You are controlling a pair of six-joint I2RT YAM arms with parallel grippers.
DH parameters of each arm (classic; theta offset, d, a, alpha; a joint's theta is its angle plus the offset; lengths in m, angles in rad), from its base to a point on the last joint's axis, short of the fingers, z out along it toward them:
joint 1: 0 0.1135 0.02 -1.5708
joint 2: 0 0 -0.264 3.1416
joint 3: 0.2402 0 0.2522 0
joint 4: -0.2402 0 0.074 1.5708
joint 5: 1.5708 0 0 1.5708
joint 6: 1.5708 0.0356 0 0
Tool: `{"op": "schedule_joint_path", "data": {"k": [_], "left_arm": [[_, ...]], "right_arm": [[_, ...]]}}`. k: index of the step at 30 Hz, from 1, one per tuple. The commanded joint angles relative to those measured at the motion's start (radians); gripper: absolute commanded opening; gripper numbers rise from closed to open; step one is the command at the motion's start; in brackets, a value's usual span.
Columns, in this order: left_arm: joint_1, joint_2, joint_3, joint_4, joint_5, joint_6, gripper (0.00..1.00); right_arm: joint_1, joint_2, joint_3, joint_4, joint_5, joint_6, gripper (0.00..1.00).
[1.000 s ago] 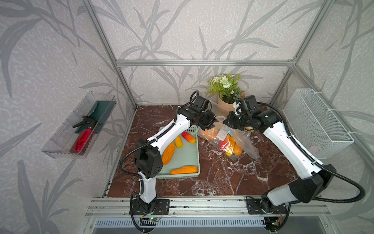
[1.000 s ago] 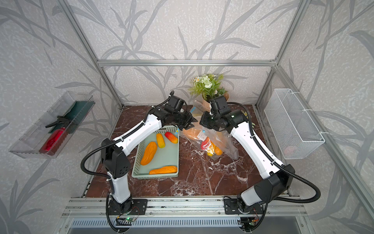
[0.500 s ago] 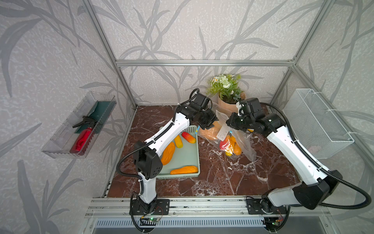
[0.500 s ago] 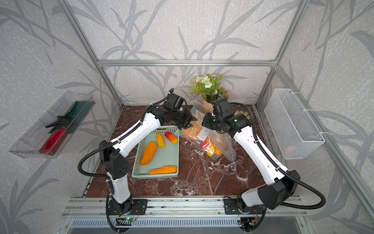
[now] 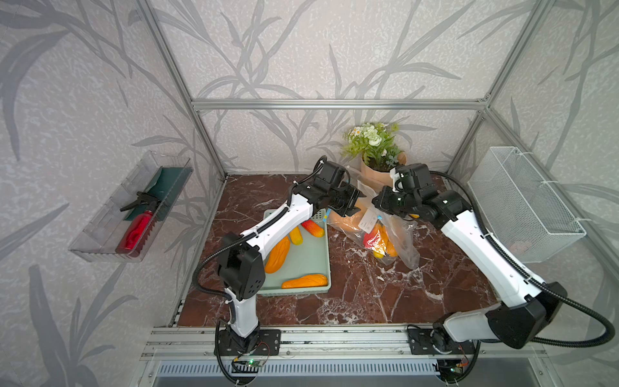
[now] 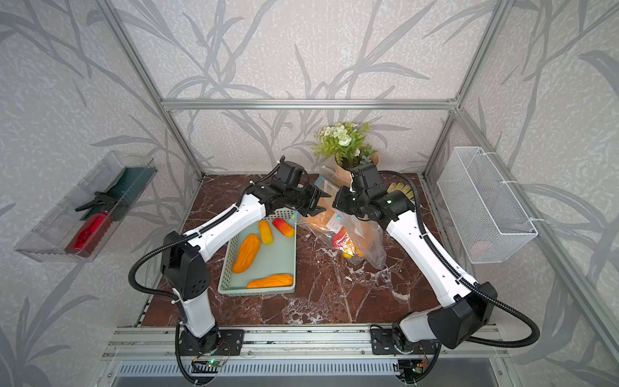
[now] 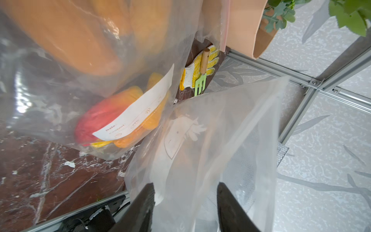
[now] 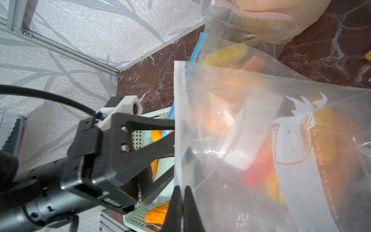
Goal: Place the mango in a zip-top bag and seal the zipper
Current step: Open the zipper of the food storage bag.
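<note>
While right gripper (image 8: 182,189) pinches zip-top bag (image 8: 230,100) beside basket (image 5: 301,264), I want it taut | left gripper (image 7: 185,186) fingers spread astride film: close first.

Grey leaf-patterned wallpaper (image 5: 301,50) is covering every wall, and aluminium framing (image 5: 335,104) is running across at 12 o'clock. Red-brown marble tabletop (image 5: 368,295) is catching soft, even light. Clear wall tray (image 5: 97,234) is hanging at 9 o'clock and white wire basket (image 5: 536,207) at 3 o'clock. Potted plant (image 5: 371,144) is standing toward 1 o'clock.
</note>
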Motion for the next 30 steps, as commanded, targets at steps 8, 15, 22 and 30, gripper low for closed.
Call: {"op": "schedule_joint_path", "data": {"k": [8, 15, 22, 30], "left_arm": [[-0.008, 0.008, 0.071, -0.174, 0.033, 0.087, 0.05], [-0.007, -0.037, -0.025, -0.21, 0.036, 0.13, 0.0], [-0.006, -0.029, 0.013, -0.309, 0.021, 0.207, 0.0], [0.0, -0.063, -0.085, -0.273, 0.043, 0.174, 0.04]], "right_arm": [[0.022, -0.023, 0.062, -0.133, 0.243, -0.052, 0.0], [0.128, -0.019, 0.081, -0.155, 0.587, -0.176, 0.0], [0.224, -0.014, 0.031, -0.105, 0.81, -0.198, 0.0], [0.254, -0.053, -0.06, -0.001, 0.842, -0.175, 0.0]]}}
